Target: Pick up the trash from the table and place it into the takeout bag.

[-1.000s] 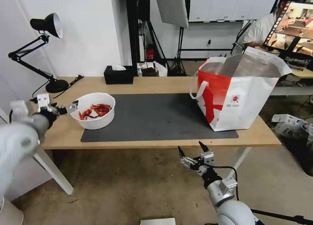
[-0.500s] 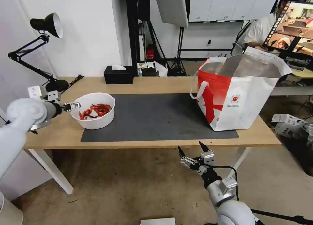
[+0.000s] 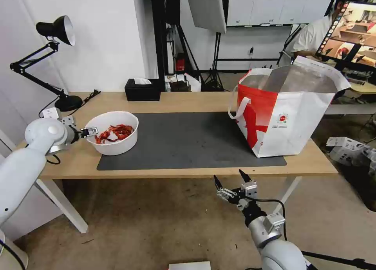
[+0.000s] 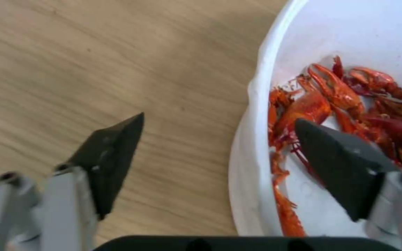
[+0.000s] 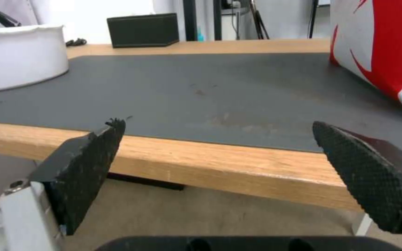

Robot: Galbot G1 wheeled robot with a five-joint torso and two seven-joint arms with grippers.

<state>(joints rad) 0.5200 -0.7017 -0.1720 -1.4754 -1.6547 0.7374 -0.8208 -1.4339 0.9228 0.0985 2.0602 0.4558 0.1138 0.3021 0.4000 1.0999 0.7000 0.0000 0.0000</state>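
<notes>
Head view: the white bowl of crayfish shells sits at the left end of the dark grey mat on the counter, overlapping the mat's left edge. The left gripper is at the bowl's left rim, fingers spread. The takeout bag stands open at the right end, near the counter's right and near edges; the mat between bowl and bag is bare. A black tissue box sits at the far edge. The right gripper hangs below the near edge, fingers wide.

Left wrist view: the fingers straddle the bowl's rim, one over bare wood, the other over the red shells.

Right wrist view: wide-spread fingers frame the counter's near edge.
</notes>
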